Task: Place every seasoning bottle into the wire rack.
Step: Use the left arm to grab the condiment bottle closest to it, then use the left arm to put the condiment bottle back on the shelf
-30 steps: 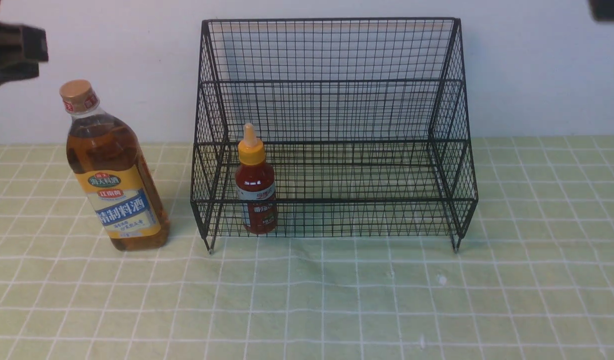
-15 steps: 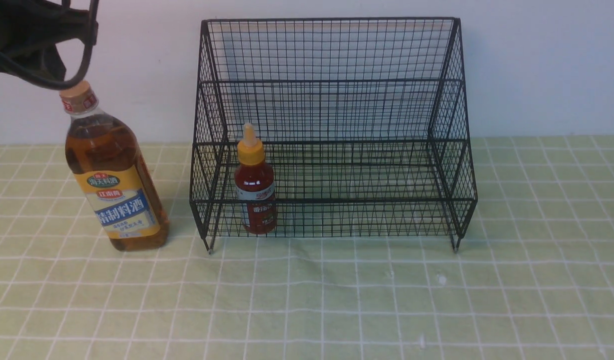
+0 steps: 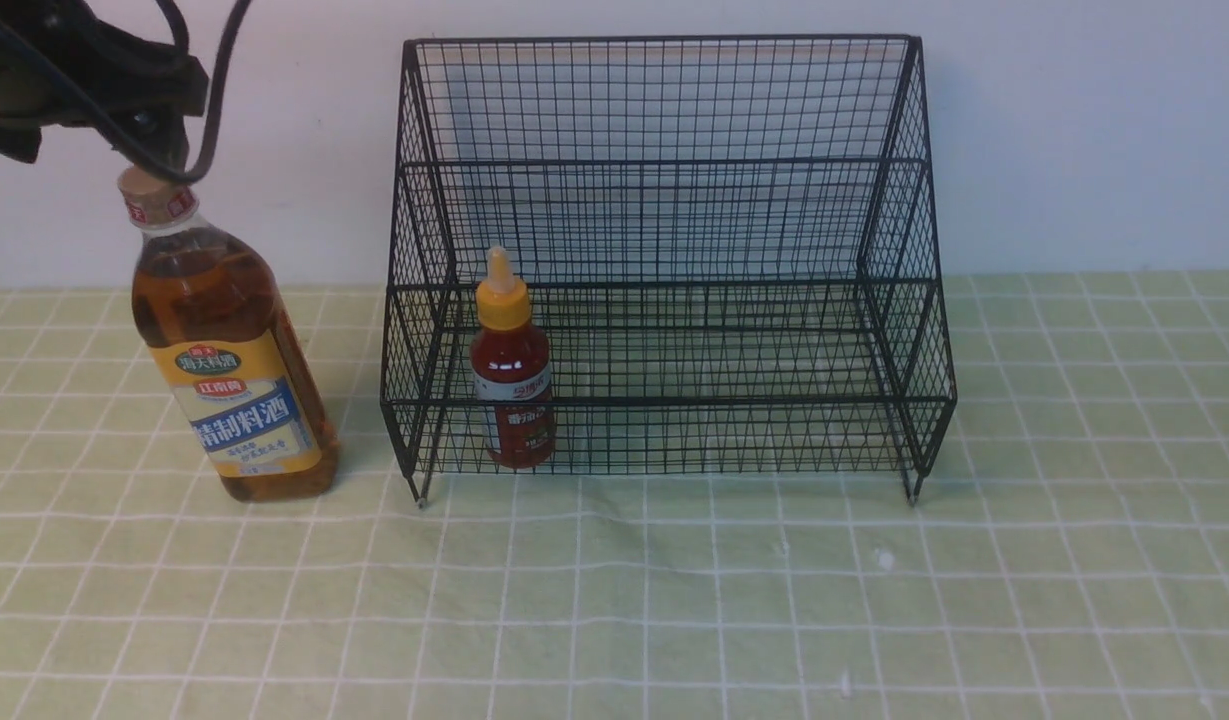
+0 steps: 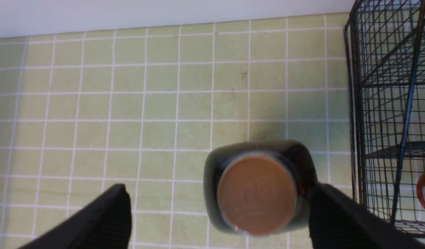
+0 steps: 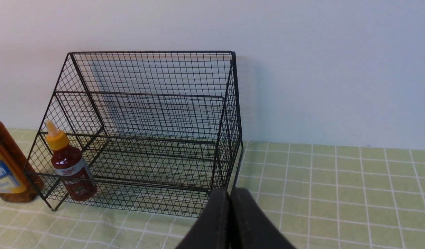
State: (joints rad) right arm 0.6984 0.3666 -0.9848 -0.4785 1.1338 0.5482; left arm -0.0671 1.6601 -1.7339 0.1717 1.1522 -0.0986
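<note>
The green checked cloth (image 3: 674, 600) runs under the wire rack (image 3: 664, 160) and out past both of its sides. The rack stands on its short feet with its back against the pale wall and its 2 tiers stepping down toward me.

The tall bottle of amber liquid (image 3: 229, 380) stands upright on the cloth just outside the rack's left wall, close to it but apart from it.

My left gripper (image 4: 220, 193) hangs above that bottle, left of the rack. Its jaws are spread wide with the tan cap (image 4: 257, 193) between them, nearer 1 finger (image 4: 336, 214) than the other. It has hold of nothing, and I cannot tell whether the nearer finger touches the bottle's shoulder.

The small red sauce bottle (image 3: 512, 385) stands upright inside the rack's lower front tier, at its left end.

My right gripper (image 5: 230, 199) sits off the rack's right front, its fingers pressed together and gripping nothing.
</note>
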